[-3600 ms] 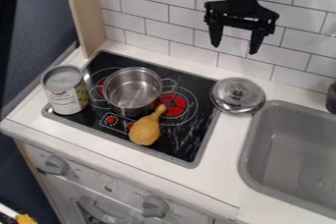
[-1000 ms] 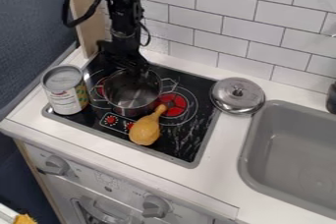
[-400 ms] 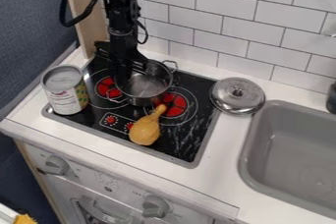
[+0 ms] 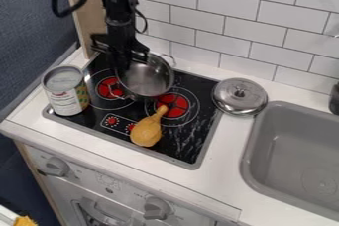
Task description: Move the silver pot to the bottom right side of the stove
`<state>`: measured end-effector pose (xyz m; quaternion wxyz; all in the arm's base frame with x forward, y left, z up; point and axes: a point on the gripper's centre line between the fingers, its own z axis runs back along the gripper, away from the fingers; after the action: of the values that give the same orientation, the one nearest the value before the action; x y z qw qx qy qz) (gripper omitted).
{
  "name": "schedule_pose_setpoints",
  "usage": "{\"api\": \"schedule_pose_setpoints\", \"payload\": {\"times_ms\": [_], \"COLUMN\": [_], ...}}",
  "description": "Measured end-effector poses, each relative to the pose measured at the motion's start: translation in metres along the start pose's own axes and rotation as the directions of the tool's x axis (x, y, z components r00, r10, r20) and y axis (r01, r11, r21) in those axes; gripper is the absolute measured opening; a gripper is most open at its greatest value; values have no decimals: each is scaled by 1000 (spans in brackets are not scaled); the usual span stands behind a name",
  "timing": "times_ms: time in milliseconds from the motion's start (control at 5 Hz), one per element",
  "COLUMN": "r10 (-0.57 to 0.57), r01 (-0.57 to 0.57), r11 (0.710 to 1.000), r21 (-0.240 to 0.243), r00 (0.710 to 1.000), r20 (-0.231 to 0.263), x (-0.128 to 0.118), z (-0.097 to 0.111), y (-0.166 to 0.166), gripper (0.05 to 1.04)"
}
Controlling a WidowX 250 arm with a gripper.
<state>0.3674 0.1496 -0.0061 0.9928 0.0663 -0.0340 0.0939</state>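
No readable text; can label illegible.

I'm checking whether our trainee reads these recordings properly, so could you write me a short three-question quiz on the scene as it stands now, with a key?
1. Multiple choice: which lies closest to the sink?
A) the can
B) the metal lid
C) the toy drumstick

2. Fill in, left or right: as the camera sees it, the end effector is at the ____ side of the silver pot.

3. True or false: the toy drumstick lies inside the silver pot.

Key: 1 B; 2 left; 3 false
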Motion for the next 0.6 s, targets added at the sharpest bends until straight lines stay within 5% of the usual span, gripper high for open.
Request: {"api": "schedule_pose_setpoints", "payload": {"times_ms": [200,600], "r10": [21,-149], "r01": [-21,158], "r11": [1000,978], "r21": [-10,-140], "r00": [999,986], "r20": [26,69], "x": [-7,-37], "z": [24,56], "y": [-9,-70], "gripper": [75,74]}}
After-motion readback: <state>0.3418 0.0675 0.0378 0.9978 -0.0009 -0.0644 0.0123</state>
